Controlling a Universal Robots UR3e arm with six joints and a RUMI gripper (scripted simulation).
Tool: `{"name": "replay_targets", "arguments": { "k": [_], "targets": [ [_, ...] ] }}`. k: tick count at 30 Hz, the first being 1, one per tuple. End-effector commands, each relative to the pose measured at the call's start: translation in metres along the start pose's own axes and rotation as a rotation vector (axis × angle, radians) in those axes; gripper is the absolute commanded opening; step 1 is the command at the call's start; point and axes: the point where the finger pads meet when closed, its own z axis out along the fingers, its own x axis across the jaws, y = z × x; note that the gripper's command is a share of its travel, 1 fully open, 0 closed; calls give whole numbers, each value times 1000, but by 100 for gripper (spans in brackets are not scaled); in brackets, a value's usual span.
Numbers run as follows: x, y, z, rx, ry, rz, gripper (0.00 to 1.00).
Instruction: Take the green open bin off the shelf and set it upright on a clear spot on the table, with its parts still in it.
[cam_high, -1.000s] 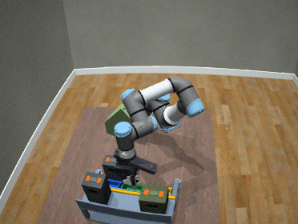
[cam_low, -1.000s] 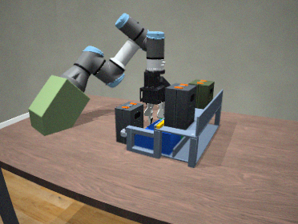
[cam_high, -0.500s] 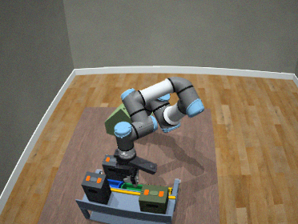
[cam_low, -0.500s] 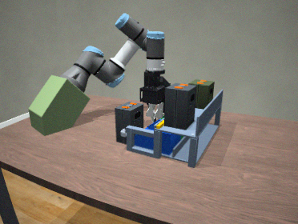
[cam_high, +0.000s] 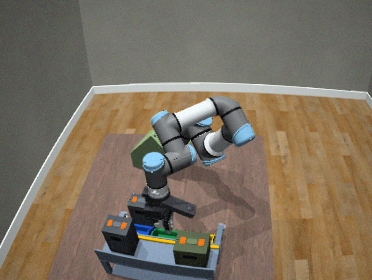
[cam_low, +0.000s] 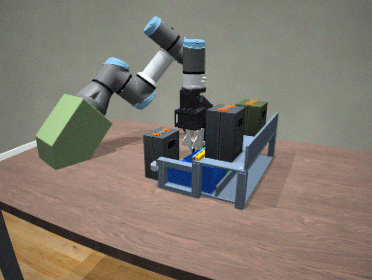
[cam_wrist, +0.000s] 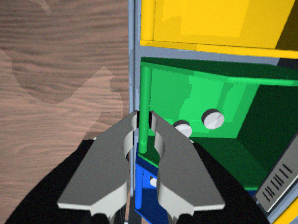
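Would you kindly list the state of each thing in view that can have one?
Gripper: shut on the green bin's side wall.
Green bin: on the shelf, open, round parts inside.
Blue bin: on the shelf beside it.
Yellow bin: on the shelf, untouched.
Shelf: upright on the table.

The arm (cam_high: 176, 131) is built of dark grey rounded joints with light blue end caps; two straight links are white tubes; a black wrist block carries the gripper (cam_wrist: 141, 165), whose two fingers are flat, pale grey and tapered.
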Motion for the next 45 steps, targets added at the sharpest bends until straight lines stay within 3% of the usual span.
{"name": "replay_targets", "arguments": {
  "k": [1,40,45],
  "targets": [
    [1,0,-1,-1,2,-1,0],
    [1,0,-1,-1,2,-1,0],
    [1,0,-9,-1,2,-1,0]
  ]
}}
